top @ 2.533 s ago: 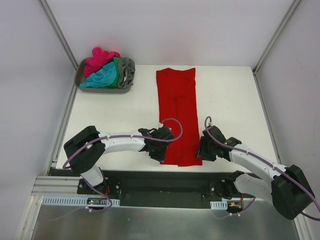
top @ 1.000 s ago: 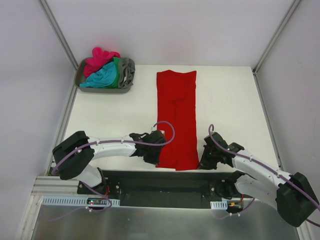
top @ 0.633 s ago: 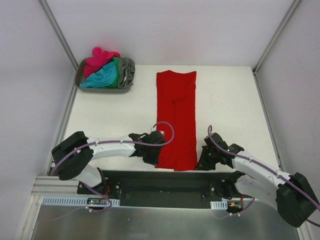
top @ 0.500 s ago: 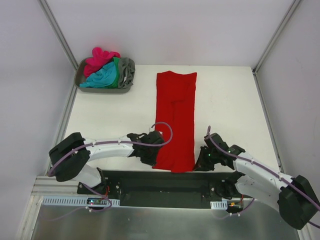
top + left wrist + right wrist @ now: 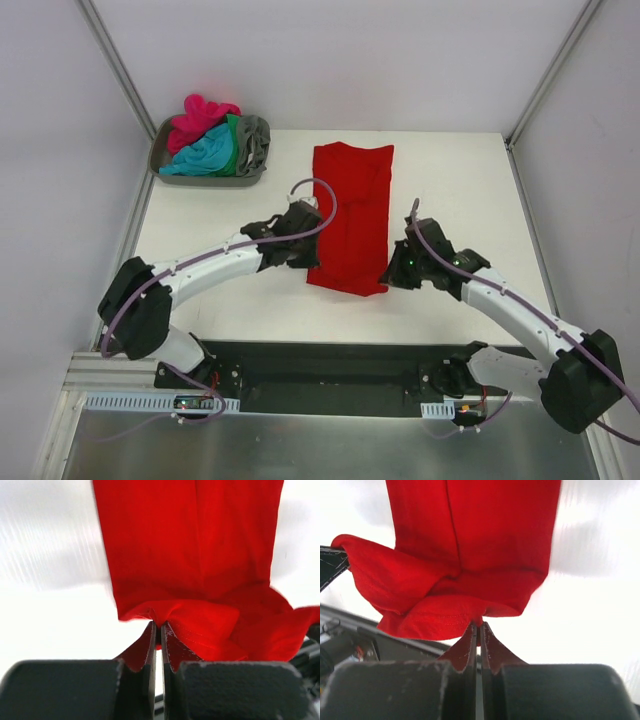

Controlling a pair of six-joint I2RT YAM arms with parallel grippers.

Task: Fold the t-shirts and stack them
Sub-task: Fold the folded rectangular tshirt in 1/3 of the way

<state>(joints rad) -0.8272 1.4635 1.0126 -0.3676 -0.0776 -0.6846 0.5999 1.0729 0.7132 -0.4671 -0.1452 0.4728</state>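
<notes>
The red t-shirt (image 5: 352, 205) lies as a long strip on the white table (image 5: 460, 190), its near end lifted and carried back over itself. My left gripper (image 5: 307, 258) is shut on the near left corner (image 5: 150, 611). My right gripper (image 5: 392, 270) is shut on the near right corner (image 5: 485, 614). In both wrist views the hem is held up over the rest of the cloth. The magenta-pink t-shirt (image 5: 200, 115), teal-blue t-shirt (image 5: 200, 155), green t-shirt (image 5: 233, 140) and grey t-shirt (image 5: 255, 140) lie bunched in the tray.
The grey plastic tray (image 5: 160, 150) stands at the far left corner of the table. Metal frame posts (image 5: 115, 60) rise at the back corners. The black base rail (image 5: 330, 365) runs along the near edge.
Both grippers have lifted the red shirt's near hem off the front edge and moved it away from the bases toward the middle of the table, so the strip looks shorter.
</notes>
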